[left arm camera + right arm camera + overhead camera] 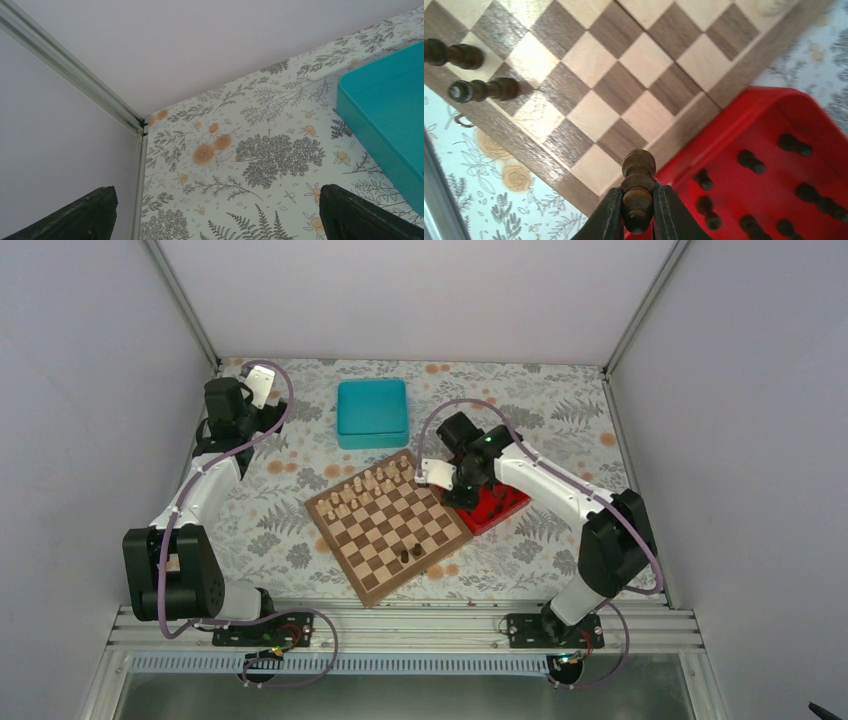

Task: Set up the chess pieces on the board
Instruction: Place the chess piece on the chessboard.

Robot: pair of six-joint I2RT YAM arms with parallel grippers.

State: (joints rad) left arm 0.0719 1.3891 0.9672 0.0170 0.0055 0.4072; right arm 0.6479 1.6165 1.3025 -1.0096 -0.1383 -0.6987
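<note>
The right tool [638, 212] is clamped on a dark chess piece [638, 172] (base poking past the fingertips). It hangs over the red tray's [744, 115] rim, just beside the chessboard [634, 65] at mid-desk. The left tool [217, 215] gapes open by the desk's far left corner. Gripped along its length, the piece may land tilted, topple, or knock the two dark pieces [479, 90] standing on the chessboard.

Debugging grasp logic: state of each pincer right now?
Left pincer: open, empty.
Right pincer: closed on a small dark brown wooden chess piece.
</note>
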